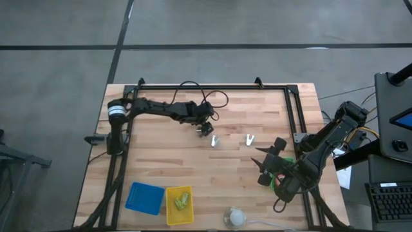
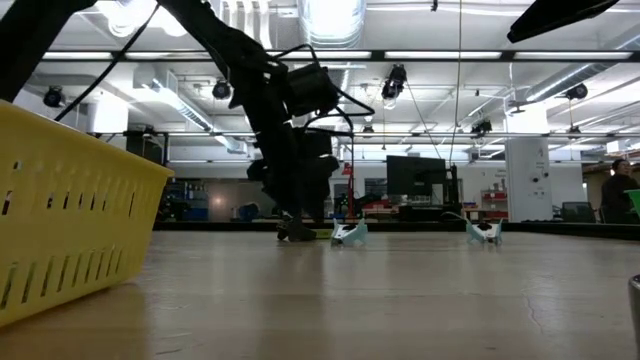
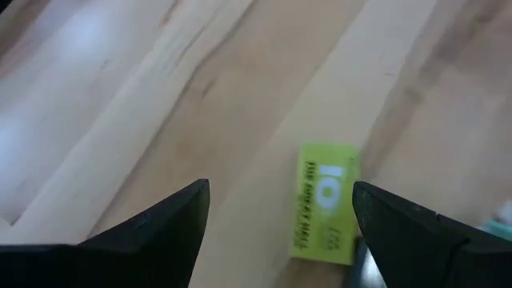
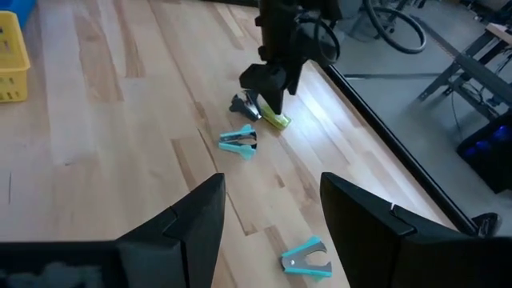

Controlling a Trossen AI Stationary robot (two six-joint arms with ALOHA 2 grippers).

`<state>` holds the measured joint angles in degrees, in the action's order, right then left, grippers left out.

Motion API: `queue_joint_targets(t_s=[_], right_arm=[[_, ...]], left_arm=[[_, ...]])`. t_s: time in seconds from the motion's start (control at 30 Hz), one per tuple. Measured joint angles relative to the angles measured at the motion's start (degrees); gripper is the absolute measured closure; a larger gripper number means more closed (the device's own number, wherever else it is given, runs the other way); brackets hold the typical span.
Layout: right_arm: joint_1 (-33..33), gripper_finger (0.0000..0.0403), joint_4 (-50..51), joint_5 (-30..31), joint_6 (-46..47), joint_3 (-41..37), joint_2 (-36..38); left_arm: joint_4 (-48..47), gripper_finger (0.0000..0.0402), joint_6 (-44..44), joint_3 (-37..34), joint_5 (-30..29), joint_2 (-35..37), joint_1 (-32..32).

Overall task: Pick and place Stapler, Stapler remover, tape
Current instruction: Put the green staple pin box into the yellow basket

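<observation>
My left gripper (image 1: 206,127) is open and points down at the table's far middle. Its two fingers stand on either side of a small yellow-green printed block (image 3: 324,200) that lies flat on the wood, nearer one finger; I see no touch. A small dark piece (image 4: 244,106) lies beside the block. Two teal staple removers (image 1: 214,140) (image 1: 250,138) rest on the table just near of that gripper. My right gripper (image 1: 269,162) is open and hovers over the table's right side, facing them. No tape rolls show in any view.
A blue bin (image 1: 145,197) and a yellow basket (image 1: 168,207) holding green items stand at the near left edge. A whitish object (image 1: 236,217) sits at the near edge. A black frame rail (image 1: 212,86) and cables run along the far edge. Bare wood lies mid-table.
</observation>
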<state>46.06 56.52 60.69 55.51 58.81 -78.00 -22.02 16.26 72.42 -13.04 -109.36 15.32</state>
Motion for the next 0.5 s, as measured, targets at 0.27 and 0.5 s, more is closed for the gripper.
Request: queue_joint_targets(t_s=[0.27, 0.5], right_arm=[[0.02, 0.0202, -0.09, -0.81, 0.00, -0.52, 0.00], [0.06, 0.0202, -0.34, -0.81, 0.00, -0.52, 0.00]], left_arm=[[0.65, 0.0092, -0.18, -0.30, 2.66, -0.79, -0.03], [0.73, 0.0092, -0.83, -0.38, 2.55, -2.92, -0.01]])
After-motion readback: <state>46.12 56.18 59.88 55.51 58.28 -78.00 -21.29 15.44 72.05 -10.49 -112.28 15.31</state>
